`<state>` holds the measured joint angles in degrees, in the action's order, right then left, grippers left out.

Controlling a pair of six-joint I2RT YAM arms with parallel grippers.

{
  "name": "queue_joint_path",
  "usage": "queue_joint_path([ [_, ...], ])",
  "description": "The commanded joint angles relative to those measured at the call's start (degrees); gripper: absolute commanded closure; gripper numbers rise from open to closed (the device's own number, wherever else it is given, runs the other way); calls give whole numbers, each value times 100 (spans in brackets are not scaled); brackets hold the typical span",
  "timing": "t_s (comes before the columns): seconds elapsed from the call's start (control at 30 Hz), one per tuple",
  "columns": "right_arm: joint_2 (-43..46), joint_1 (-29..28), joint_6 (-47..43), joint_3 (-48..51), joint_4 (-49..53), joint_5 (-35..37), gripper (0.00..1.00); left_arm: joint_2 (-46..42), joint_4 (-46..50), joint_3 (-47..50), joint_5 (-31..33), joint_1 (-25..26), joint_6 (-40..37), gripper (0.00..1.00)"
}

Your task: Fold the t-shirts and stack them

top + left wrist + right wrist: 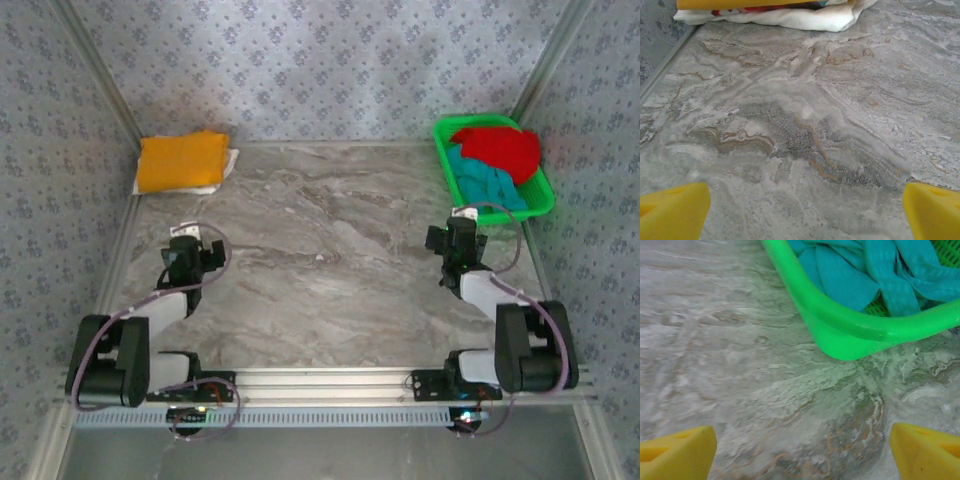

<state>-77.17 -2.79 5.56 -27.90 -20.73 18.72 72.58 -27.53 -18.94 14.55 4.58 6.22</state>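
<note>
Standing released, with fingers wide apart and nothing between them, the left hand [804,212] hovers over the bare marble surface [330,250]. Ahead of it, a little to its left, lies the folded yellow-orange t-shirt [180,160] on top of the white t-shirt [790,17], both apart from the fingers. The right hand [802,450] is also released and holds nothing. Just ahead of it, slightly to its right, is a corner of the green basket [840,335], with the teal t-shirt [850,275] inside and the red t-shirt [497,147] upon it, farther from the hand.
</note>
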Motion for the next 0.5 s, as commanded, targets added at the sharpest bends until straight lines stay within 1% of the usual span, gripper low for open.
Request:
queue_joint_path([
  [0.0,-388,69,-750,180,-1524,-660,8,272,-1112,-192,-314,-31,-381,2],
  [0.03,-431,92,-796,289,-1722,-850,8,288,-1108,-202,-336,-21,-460,2],
  [0.1,-643,141,-919,777,-2773,-1294,8,173,-1468,42,-542,-19,-587,2],
  [0.17,-868,242,-810,1113,-3537,-1409,8,-30,-1940,402,-648,-17,-621,2],
  [0.23,-1035,477,-642,1006,-3466,-1768,8,-132,-2225,599,-1022,-145,-639,2],
  [0.27,-995,551,-561,850,-3116,-1793,8,-105,-2274,606,-1076,-210,-626,2],
  [0.33,-1044,616,-492,700,-2920,-1813,7,-31,-2149,496,-968,-286,-525,2],
  [0.37,-1018,627,-494,670,-2832,-1812,7,-61,-1929,423,-928,-268,-441,2],
  [0.4,-1027,622,-495,674,-2869,-1799,4,-137,-1557,309,-1012,-271,-301,2],
  [0.43,-1029,619,-499,673,-2872,-1795,1,-156,-1439,265,-1140,-266,-177,2],
  [0.47,-1021,609,-503,670,-2845,-1786,0,-149,-1591,333,-1372,-251,-137,2],
])
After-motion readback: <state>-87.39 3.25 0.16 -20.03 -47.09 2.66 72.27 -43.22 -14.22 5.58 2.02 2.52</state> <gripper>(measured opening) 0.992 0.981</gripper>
